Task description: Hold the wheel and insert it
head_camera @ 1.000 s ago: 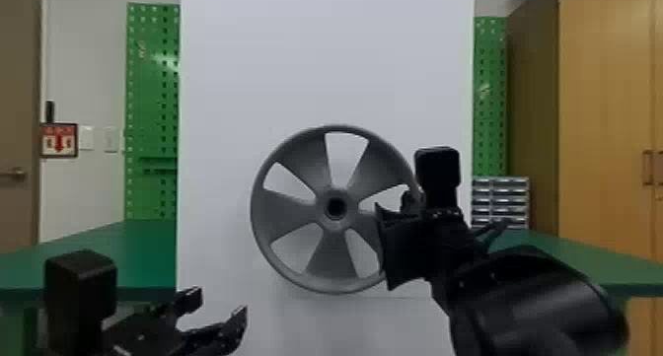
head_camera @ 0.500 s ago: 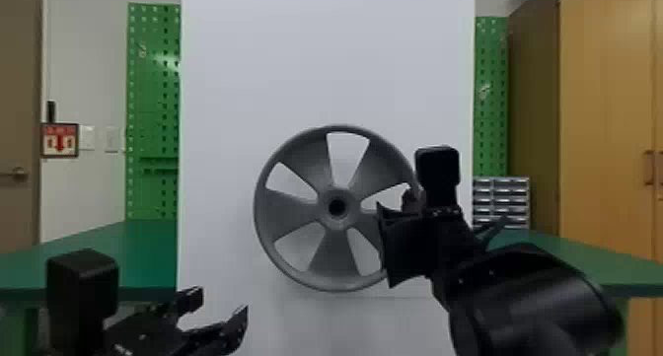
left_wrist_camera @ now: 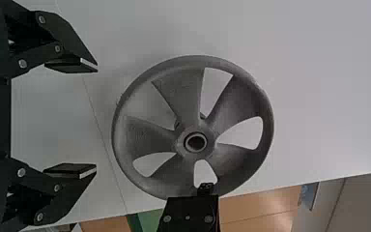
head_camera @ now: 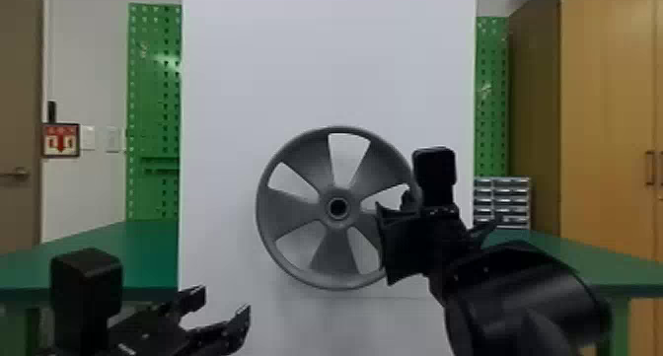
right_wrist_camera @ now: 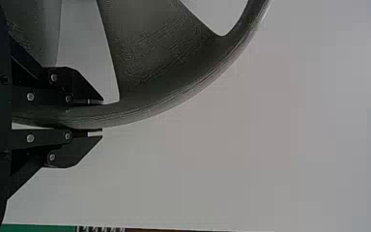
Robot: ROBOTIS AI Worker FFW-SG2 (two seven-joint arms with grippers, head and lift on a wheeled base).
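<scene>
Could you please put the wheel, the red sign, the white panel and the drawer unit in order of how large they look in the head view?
1. White panel
2. Wheel
3. Drawer unit
4. Red sign

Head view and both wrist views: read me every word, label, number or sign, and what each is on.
No text can be read.
Wall sign by the door: a red arrow pointing down; its lettering is too blurred.
Left gripper: a pale mark near its base, too small.
Wheel: no lettering I can make out.
</scene>
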